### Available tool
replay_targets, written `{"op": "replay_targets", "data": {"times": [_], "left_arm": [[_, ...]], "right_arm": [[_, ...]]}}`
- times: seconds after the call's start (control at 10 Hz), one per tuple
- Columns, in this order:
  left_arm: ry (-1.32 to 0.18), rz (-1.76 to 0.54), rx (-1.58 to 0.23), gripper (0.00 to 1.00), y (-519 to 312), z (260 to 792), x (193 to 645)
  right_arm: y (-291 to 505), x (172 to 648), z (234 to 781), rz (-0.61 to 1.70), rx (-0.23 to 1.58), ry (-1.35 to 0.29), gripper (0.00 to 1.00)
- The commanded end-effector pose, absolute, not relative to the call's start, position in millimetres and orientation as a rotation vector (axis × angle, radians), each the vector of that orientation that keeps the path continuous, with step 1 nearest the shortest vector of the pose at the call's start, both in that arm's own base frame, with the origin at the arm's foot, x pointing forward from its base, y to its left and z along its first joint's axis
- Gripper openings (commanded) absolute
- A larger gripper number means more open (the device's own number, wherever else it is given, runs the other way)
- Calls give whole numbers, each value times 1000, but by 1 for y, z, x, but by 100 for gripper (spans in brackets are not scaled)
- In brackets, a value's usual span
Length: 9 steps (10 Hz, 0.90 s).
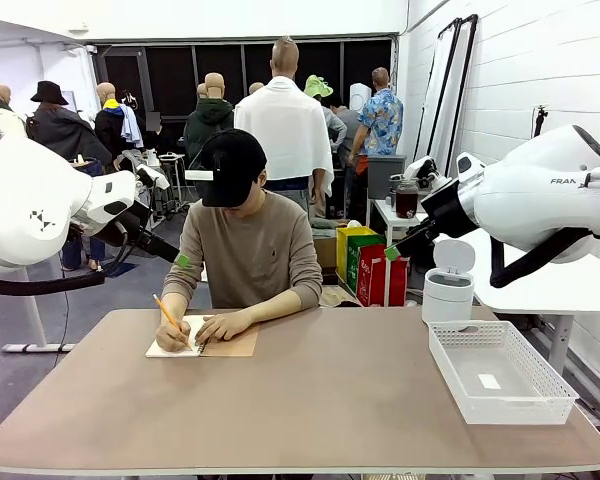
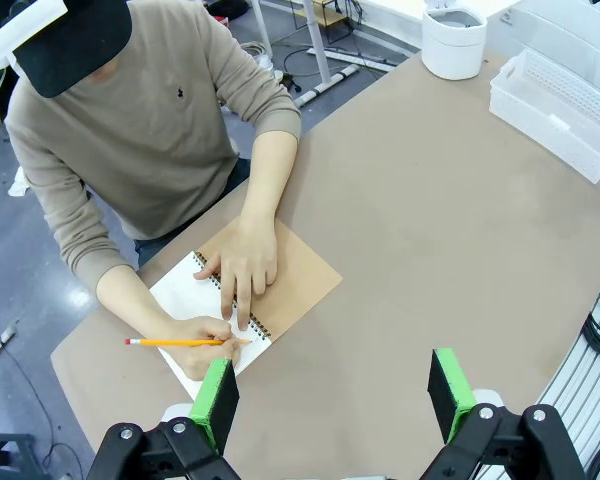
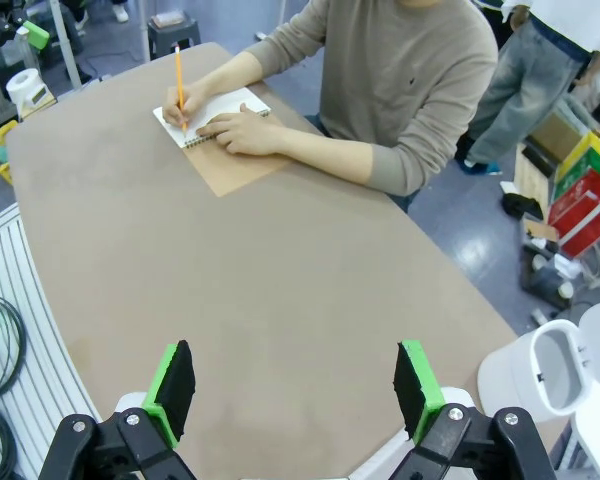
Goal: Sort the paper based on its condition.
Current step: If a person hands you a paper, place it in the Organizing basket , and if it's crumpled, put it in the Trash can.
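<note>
Left pincer (image 2: 335, 392), flat green pads (image 2: 218, 396)

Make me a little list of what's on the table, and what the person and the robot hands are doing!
Person: sits at the far side, writing
Pencil hand: holds a yellow pencil on the white page
Other hand: rests on the spiral notebook
Notebook: open, brown cover lying flat on the table
White basket: on the table, at the robot's right
Left gripper: open, above the table, holding nothing
Right gripper: open, above the table, holding nothing
</note>
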<state>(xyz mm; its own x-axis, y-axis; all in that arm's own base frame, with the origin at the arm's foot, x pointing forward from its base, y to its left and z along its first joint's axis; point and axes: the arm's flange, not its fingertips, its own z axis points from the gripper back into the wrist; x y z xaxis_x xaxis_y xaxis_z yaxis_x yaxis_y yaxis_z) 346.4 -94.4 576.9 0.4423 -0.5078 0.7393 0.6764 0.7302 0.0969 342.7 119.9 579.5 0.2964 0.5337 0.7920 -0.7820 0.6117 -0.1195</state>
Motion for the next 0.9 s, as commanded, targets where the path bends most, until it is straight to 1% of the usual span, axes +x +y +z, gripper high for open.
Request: {"op": "replay_targets", "data": {"times": [0.0,0.8], "left_arm": [[-830,-755,-235,100,-94,577,345],[-830,-755,-235,100,-94,577,345]], "right_arm": [[119,343,579,896,318,-910,100],[119,343,579,896,318,-910,100]]}}
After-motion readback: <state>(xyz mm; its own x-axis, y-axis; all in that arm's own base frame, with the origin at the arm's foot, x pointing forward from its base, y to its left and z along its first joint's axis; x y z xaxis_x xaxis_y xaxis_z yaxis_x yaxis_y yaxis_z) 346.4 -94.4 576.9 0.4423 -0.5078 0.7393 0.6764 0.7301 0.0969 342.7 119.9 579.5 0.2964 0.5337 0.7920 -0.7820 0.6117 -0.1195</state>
